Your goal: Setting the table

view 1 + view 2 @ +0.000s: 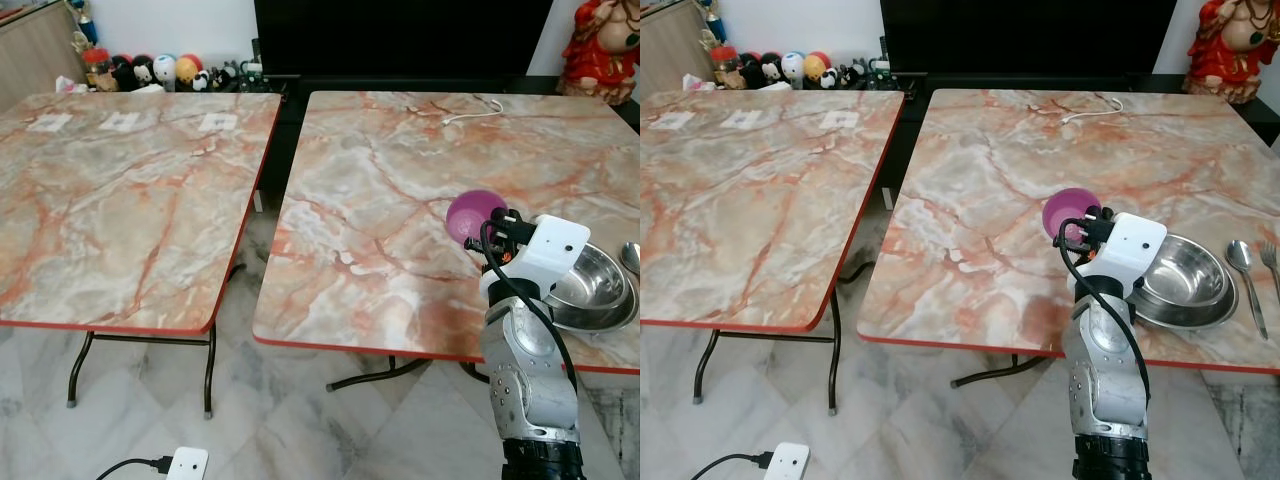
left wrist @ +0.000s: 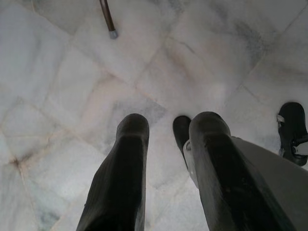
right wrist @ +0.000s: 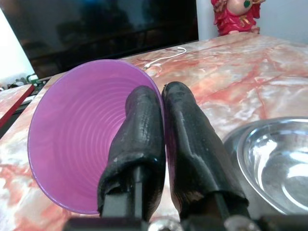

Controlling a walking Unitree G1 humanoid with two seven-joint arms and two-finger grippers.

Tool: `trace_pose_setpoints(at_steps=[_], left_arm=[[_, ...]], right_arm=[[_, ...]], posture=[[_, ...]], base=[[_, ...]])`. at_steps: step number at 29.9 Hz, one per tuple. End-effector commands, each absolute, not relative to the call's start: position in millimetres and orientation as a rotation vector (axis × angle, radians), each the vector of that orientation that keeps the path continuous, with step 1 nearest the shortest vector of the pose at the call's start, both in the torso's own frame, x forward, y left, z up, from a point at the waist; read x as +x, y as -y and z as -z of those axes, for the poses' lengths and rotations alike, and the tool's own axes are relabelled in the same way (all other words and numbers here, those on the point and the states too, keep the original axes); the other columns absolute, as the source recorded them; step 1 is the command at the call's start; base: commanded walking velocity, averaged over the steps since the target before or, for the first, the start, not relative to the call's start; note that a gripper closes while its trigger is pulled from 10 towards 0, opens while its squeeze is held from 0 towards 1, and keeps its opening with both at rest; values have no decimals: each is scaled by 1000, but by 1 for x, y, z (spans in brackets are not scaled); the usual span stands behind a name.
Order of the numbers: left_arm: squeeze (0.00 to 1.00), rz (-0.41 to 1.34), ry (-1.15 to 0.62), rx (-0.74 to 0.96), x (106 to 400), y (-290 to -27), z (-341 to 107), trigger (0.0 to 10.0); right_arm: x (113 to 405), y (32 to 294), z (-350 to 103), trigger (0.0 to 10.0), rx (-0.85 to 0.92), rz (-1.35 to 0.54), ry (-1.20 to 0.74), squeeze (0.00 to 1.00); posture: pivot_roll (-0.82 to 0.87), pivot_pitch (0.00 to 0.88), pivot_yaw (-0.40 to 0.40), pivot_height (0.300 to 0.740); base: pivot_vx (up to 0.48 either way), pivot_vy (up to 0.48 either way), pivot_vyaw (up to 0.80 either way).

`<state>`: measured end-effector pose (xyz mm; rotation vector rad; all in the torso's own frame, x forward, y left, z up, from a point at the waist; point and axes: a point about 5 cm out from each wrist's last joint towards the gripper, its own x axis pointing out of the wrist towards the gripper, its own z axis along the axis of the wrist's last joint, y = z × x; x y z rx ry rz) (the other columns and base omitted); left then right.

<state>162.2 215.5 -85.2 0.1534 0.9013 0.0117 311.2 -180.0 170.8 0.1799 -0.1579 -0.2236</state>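
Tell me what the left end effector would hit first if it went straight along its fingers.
Probably the pale marble floor: the left end effector hangs pointing down at it, nothing between as far as visible.

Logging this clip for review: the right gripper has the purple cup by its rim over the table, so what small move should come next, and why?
Probably lower the purple cup upright onto bare marble left of the steel bowl, then release. The right gripper is pinching the cup's rim, one finger inside, with the cup tilted on its side beside the bowl; spoon and bowl are already set on the table.

Right gripper (image 3: 162, 139) raised forward, fingers pinched together, left gripper (image 2: 168, 168) hanging, fingers apart
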Motion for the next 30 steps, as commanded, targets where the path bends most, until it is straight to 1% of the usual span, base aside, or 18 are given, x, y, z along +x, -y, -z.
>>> trace_pose_setpoints(at_steps=[1,8,20,24,26,30], left_arm=[[0,-14,-924,152,157,-216,88,10000],[0,-14,-922,153,158,-215,87,10000],[0,-15,-918,159,160,-216,86,10000],[0,-14,-918,160,160,-216,86,10000],[0,-13,-918,160,161,-215,87,10000],[0,-8,-917,159,161,-212,87,10000]], right_arm=[[312,178,-176,10000,180,221,173,0],[312,178,-176,10000,179,221,170,0],[313,181,-180,10000,175,259,174,0],[313,183,-182,10000,152,295,133,0],[314,193,-180,10000,183,386,68,0],[316,194,-180,10000,216,423,14,0]], posture=[[-87,65,17,740],[-88,65,15,740],[-90,69,14,740],[-93,70,14,740],[-99,72,15,740],[-97,72,14,740]], base=[[330,0,0],[313,0,0],[0,0,0],[0,0,0],[0,0,0],[0,0,0]])
